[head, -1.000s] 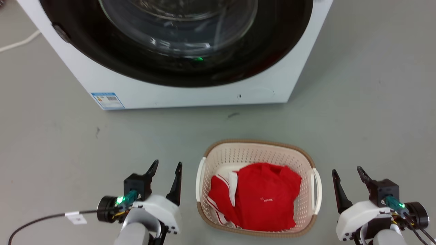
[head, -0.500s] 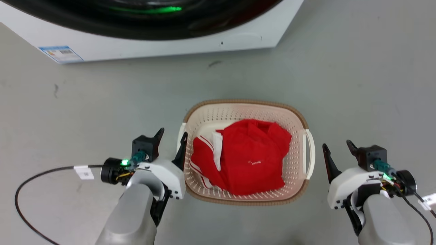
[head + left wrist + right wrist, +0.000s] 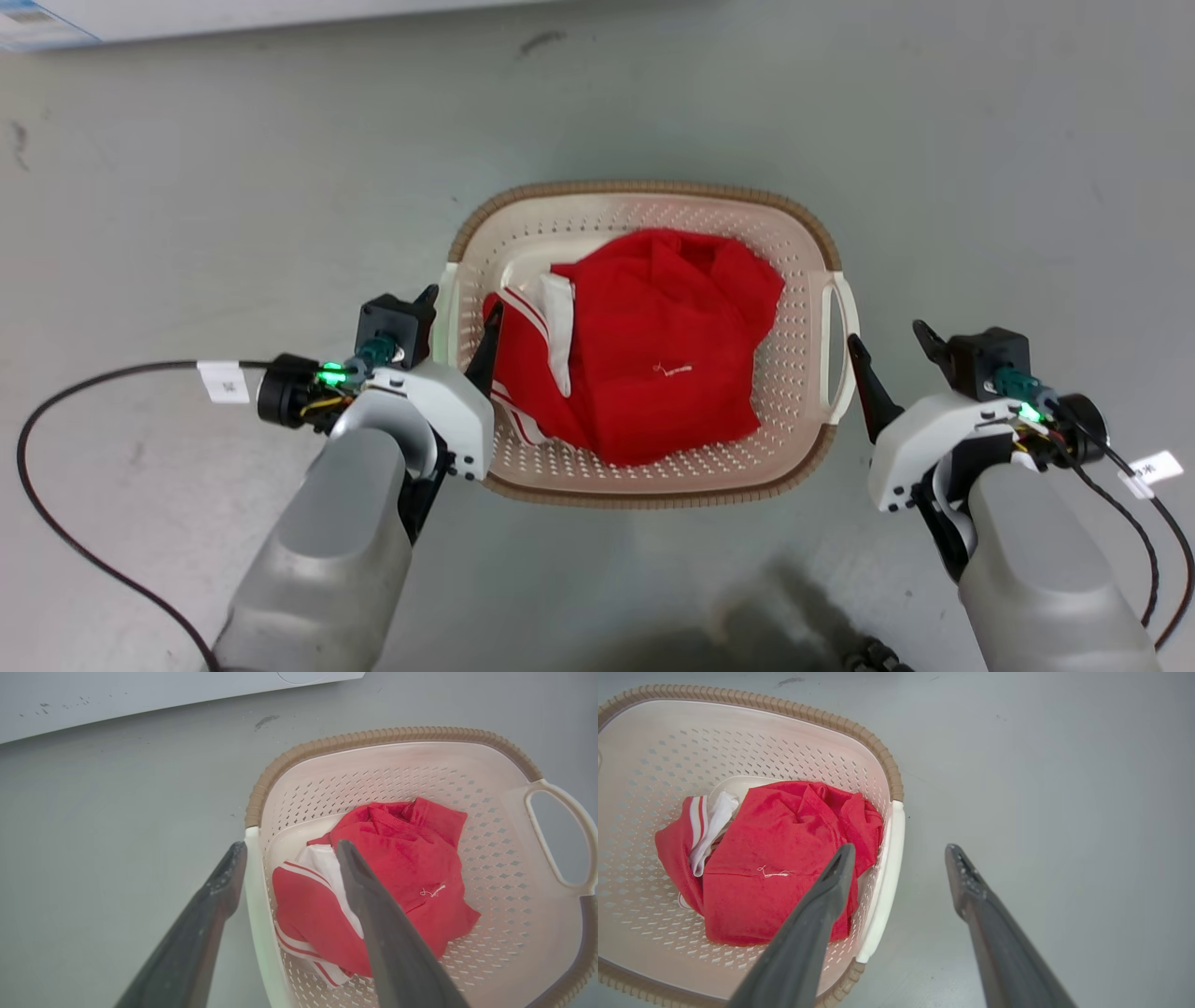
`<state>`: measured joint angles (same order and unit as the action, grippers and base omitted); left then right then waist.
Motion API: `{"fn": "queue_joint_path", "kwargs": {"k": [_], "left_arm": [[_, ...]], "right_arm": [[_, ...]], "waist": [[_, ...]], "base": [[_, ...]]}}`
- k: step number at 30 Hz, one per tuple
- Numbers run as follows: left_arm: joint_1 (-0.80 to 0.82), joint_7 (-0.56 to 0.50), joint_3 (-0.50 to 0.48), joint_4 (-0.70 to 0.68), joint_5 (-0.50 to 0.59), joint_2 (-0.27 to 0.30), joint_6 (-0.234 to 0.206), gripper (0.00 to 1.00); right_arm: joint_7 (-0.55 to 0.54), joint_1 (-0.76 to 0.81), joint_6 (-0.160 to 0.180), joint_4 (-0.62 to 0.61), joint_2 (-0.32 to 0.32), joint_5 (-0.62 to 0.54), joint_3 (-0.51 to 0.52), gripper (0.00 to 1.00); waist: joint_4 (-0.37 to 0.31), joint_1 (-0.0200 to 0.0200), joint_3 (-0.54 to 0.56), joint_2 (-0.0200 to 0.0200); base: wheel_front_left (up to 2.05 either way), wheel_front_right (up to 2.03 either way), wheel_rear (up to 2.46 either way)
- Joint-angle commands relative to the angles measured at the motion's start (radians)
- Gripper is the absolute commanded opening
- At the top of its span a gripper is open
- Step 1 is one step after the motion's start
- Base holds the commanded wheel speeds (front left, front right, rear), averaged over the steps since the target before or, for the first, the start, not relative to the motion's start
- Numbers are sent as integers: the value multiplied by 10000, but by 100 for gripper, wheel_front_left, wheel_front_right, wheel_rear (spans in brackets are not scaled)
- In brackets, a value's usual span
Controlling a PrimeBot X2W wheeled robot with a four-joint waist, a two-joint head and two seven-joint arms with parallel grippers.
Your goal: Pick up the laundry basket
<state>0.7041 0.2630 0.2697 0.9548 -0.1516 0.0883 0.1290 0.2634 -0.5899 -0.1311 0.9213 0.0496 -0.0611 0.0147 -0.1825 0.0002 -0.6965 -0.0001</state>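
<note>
A black cable (image 3: 56,411) with a white tag (image 3: 222,381) trails over the grey floor (image 3: 233,187) to the left arm, and the washing machine's white base (image 3: 233,14) runs along the far edge. The left gripper (image 3: 462,308) (image 3: 290,845) has its fingers spread wide and straddles the basket's left handle (image 3: 448,299) (image 3: 254,896): one finger is outside the wall, the other inside, over the clothing. Whether either finger touches the handle cannot be told. The laundry basket (image 3: 644,189) (image 3: 397,733) (image 3: 738,700) stands on the floor between the two arms and holds a crumpled red garment (image 3: 653,345) with a white piece (image 3: 560,317) tucked at its left. The right gripper (image 3: 885,334) (image 3: 900,849) is also spread apart. In the head view its inner finger sits right at the outer edge of the right handle (image 3: 845,317) (image 3: 887,877), while in the right wrist view that handle shows in the gap between the two fingers. Contact there is unclear.
</note>
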Motion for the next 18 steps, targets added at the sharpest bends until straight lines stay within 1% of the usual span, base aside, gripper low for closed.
{"fn": "queue_joint_path", "kwargs": {"k": [1, 5, 18], "left_arm": [[311, 26, 75, 154, -12, 122, 11, 100], [703, 26, 160, 371, 8, 266, 12, 100], [1546, 26, 410, 683, 122, 337, 13, 100]], "right_arm": [[21, -321, 7, 127, 11, 121, -169, 100], [21, -663, 7, 351, 13, 394, -473, 100], [23, -1526, 7, 1139, 14, 1022, -1009, 100]], "waist": [[-130, -2, -400, 1], [-178, -2, -792, 1], [-101, -2, -1655, 1]], "base": [[0, 0, 0], [0, 0, 0], [0, 0, 0]]}}
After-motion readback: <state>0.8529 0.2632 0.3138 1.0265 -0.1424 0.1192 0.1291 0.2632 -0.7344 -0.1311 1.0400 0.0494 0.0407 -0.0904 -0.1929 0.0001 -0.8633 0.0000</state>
